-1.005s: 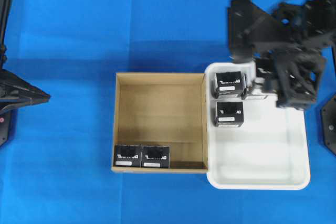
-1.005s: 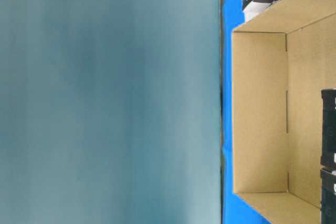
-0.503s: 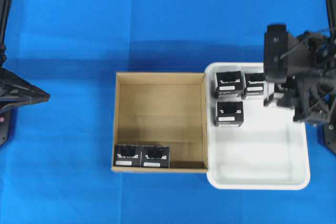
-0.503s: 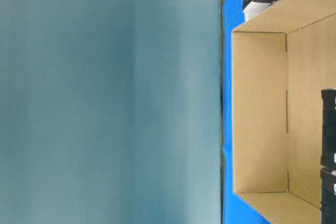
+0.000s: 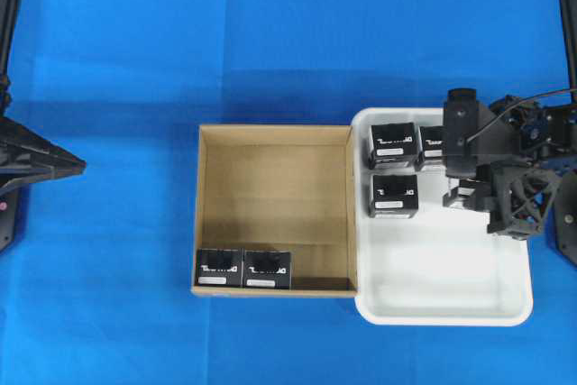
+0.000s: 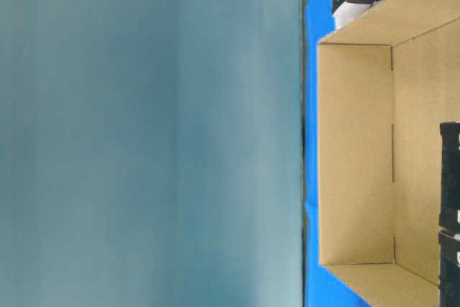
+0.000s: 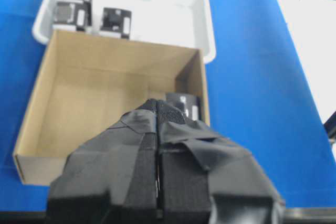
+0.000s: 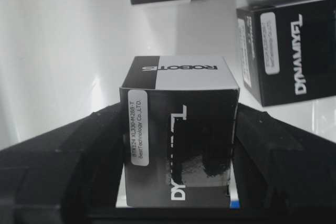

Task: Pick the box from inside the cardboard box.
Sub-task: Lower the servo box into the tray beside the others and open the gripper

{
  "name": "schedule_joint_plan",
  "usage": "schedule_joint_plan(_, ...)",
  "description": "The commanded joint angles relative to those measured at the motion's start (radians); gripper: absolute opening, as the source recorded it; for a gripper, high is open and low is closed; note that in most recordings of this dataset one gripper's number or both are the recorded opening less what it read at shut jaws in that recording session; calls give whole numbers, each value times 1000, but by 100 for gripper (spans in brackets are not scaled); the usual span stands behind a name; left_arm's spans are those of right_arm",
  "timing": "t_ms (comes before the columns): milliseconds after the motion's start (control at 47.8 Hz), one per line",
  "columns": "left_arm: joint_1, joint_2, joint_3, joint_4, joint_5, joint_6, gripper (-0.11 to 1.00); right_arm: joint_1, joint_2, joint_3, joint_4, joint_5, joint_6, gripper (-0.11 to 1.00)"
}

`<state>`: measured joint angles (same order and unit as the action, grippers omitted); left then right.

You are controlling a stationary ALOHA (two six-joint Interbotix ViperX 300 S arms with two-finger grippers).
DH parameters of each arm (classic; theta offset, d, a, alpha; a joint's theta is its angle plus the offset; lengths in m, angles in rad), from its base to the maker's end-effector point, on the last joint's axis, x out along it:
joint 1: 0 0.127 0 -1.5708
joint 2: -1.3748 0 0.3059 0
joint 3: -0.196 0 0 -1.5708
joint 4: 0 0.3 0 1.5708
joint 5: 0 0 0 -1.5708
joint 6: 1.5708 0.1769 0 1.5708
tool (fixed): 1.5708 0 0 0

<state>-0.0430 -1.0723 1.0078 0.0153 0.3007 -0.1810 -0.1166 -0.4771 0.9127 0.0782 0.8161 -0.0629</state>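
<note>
Moved: right gripper (image 5: 464, 194) is drawing back and sinking over the white tray (image 5: 451, 313).
Grip: jaws are clamping a box (image 8: 178, 129).
Left gripper (image 7: 157, 182): pressed shut, nearer the cardboard box (image 5: 207, 214).

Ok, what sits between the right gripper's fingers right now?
A black box, clamped between the right gripper's fingers over the white tray, per the right wrist view.

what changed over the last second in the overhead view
The right gripper, shut on a black box, drew back from the far corner of the white tray toward the tray's right side, uncovering a tray box it had hidden. Unchanged: two boxes in the cardboard box, the other tray boxes, and the left gripper, closed and parked.
</note>
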Motion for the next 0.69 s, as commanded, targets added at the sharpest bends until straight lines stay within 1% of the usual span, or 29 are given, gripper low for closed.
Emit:
schedule_joint_plan(0, 2, 9, -29, 3, -11, 0, -6, 3, 41, 8, 3, -48, -2, 61)
schedule_joint_plan(168, 2, 9, -29, 3, -11, 0, -6, 12, 126, 3, 3, -114, -9, 61)
schedule_joint_plan(335, 2, 9, -29, 3, -11, 0, -6, 15, 201, 2, 3, -133, -12, 61)
schedule_joint_plan(670, 9, 9, -21, 3, -9, 11, -6, 18, 232, -2, 3, -176, -9, 61)
